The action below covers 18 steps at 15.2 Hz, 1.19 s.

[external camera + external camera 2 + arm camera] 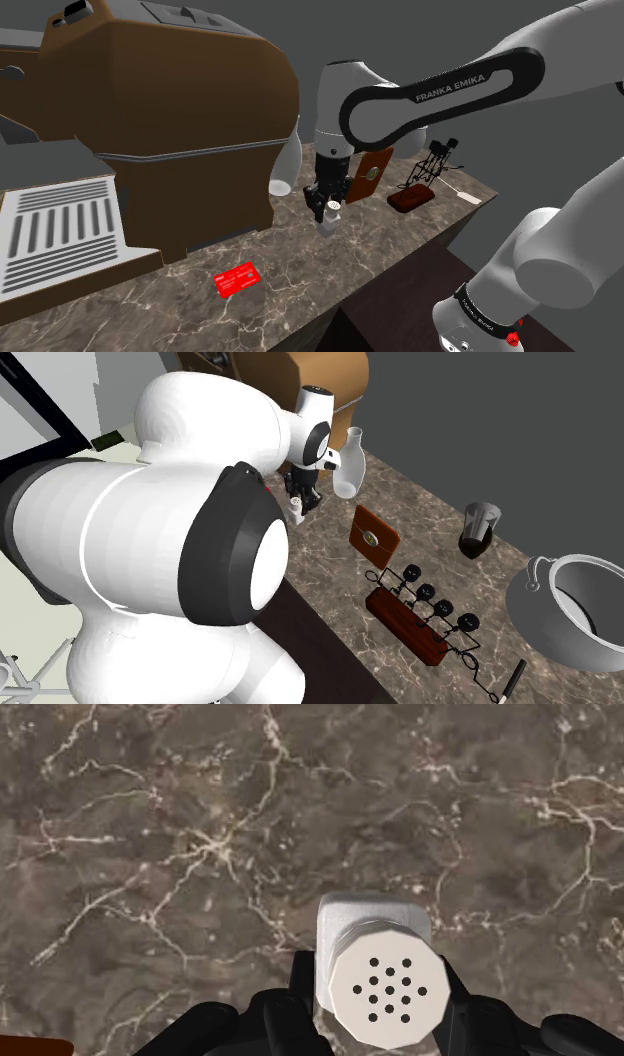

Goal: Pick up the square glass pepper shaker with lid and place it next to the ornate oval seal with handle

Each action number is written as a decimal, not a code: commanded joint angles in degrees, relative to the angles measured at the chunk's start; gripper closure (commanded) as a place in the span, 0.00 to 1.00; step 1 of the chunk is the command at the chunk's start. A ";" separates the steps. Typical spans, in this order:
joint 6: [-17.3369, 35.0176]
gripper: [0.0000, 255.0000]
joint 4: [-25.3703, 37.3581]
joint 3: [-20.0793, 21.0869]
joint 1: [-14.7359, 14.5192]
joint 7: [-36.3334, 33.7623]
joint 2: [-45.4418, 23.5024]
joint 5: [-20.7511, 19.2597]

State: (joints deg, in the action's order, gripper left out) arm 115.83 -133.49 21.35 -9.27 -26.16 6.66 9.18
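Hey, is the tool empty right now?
No, the wrist view shows the tool with its fingers clasped on the white shaker, which has a perforated lid.

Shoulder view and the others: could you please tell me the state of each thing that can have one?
gripper: shut on the pepper shaker.
pepper shaker: held upright, lid on.
red card: lying flat on the counter.
brown seal: standing on edge, untouched.

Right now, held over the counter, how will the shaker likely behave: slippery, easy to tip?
The shaker looks stiff; its flat sides probably suit the gripper, limiting twist. Its smooth body may be slippery. Being narrow, it may tip when set on the counter.
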 commanded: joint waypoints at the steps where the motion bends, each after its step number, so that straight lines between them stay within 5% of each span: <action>1: -1.81 1.00 0.95 -0.14 0.04 0.07 0.86 0.14; 18: -15.29 1.00 9.64 -1.25 0.26 -0.03 5.81 0.69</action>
State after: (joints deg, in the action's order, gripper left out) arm 101.33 -124.55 20.13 -9.01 -26.11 12.39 9.89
